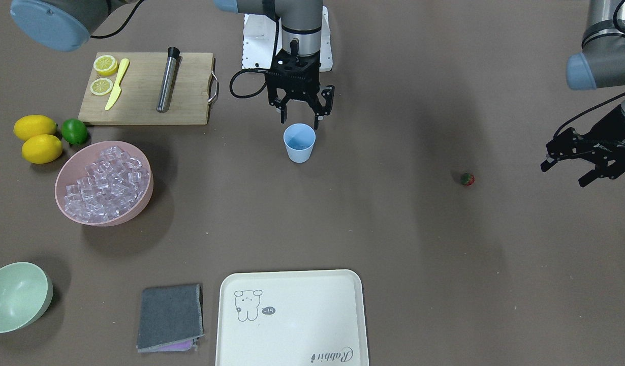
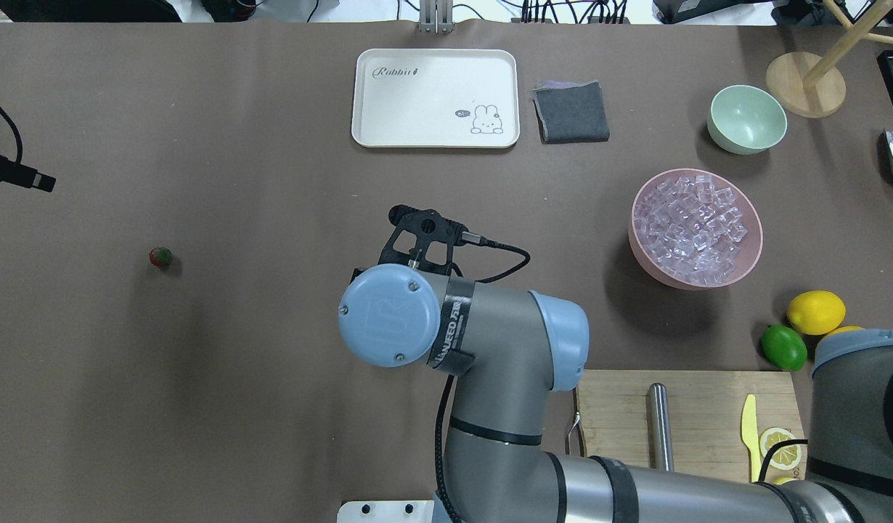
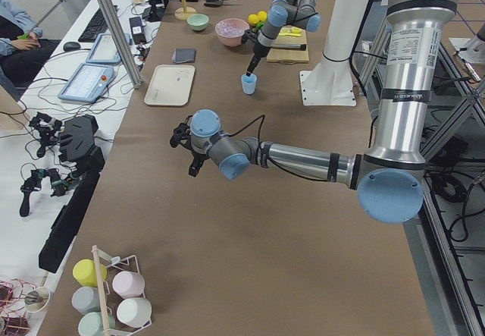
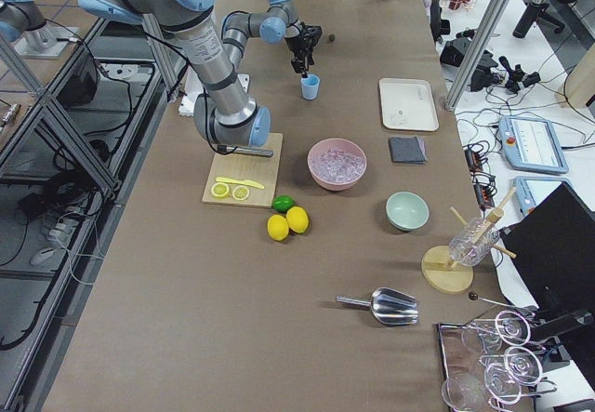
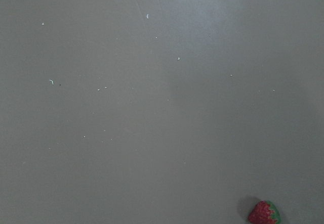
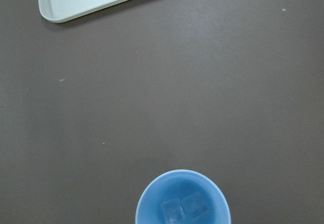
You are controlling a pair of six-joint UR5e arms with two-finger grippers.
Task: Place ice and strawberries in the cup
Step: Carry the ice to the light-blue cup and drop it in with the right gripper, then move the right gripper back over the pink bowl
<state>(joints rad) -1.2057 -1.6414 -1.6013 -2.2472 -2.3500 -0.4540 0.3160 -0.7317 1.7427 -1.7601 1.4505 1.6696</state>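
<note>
The light blue cup (image 1: 299,143) stands upright mid-table. The right wrist view shows two ice cubes (image 6: 183,208) inside the cup (image 6: 152,204). My right gripper (image 1: 299,121) hangs just above the cup's far rim, open and empty. The heap of ice (image 1: 106,180) fills the pink bowl (image 1: 135,211) to the cup's side. One strawberry (image 1: 467,179) lies alone on the table; it also shows in the overhead view (image 2: 160,256) and the left wrist view (image 5: 263,214). My left gripper (image 1: 564,175) hovers open and empty beside the strawberry, apart from it.
A wooden cutting board (image 1: 139,101) holds lemon slices, a yellow knife and a metal cylinder (image 1: 166,81). Two lemons (image 1: 38,140) and a lime (image 1: 74,131) lie beside it. A pale green bowl (image 1: 15,297), a grey cloth (image 1: 170,317) and a white tray (image 1: 292,325) sit along the far edge.
</note>
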